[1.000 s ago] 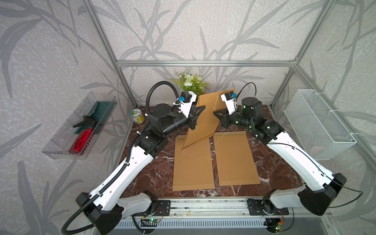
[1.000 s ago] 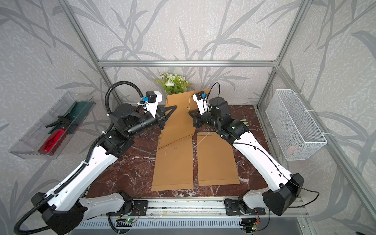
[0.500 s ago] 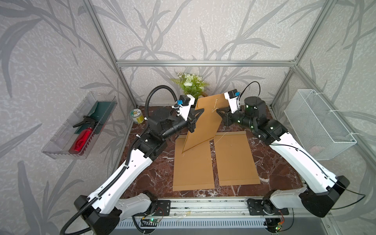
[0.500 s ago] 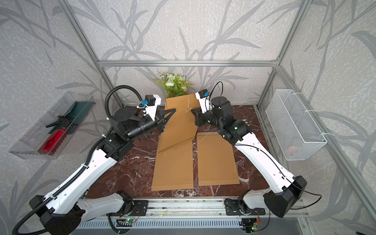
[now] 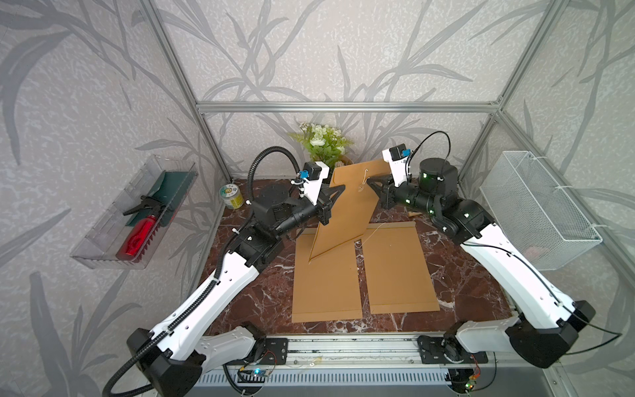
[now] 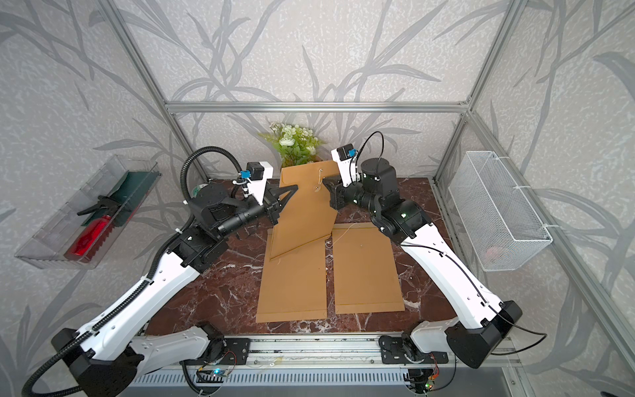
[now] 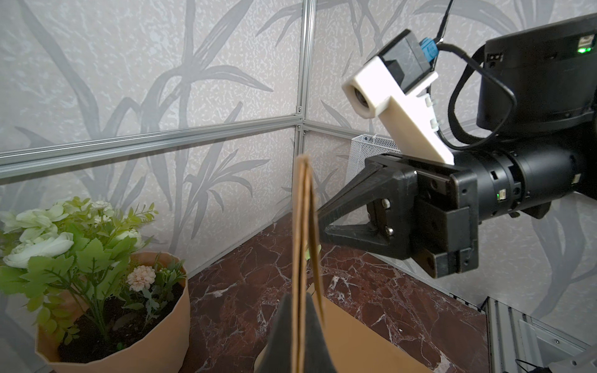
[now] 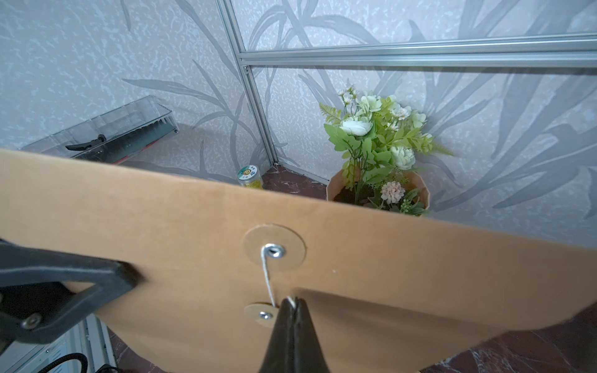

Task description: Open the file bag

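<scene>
Item: kraft file bag, string-and-button closure.
Position: raised above the marble bench, tilted, between both arms.
Long axis: the flap end is high and points toward the rear wall by the potted flowers. The bottom end slopes down toward the front. Its low corner is over the left of two flat kraft envelopes; contact cannot be told.
Held by: left gripper, clamped on the bag's side edge; right gripper, pinched tight on the white string just beside the lower button.
Button face: turned toward the right arm.
</scene>
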Controlling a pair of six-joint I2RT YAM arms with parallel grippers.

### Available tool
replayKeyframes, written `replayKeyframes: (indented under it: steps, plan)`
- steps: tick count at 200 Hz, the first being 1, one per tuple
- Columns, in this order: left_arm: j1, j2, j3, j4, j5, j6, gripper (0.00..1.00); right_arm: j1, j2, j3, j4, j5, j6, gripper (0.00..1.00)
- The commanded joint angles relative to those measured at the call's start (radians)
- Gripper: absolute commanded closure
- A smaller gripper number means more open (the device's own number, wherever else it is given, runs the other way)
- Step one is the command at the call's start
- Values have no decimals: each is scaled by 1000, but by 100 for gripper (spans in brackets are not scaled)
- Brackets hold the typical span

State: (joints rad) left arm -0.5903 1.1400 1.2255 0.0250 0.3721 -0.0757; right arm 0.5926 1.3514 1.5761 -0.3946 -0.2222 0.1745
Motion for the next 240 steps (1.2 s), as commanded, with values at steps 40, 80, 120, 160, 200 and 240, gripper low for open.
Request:
replayKeyframes:
  steps: [40, 80, 120, 160, 200, 240]
  plan:
    - [-8, 1, -6, 69, 14, -19, 100, 3, 5, 58, 5, -97, 15, 100]
    - [-8, 12, -6, 83, 22, -30, 100, 6, 12, 66, 4, -123, 22, 100]
    - [-11, 17, -2, 93, 27, -36, 100, 15, 27, 80, 7, -147, 26, 100]
    - [-14, 16, -5, 111, 15, -45, 100, 27, 40, 90, 5, -173, 29, 100]
    - [-14, 14, -14, 153, -23, -64, 100, 42, 33, 68, 5, -171, 33, 100]
    - [-14, 7, -25, 198, -52, -78, 100, 44, 14, 16, 20, -165, 44, 100]
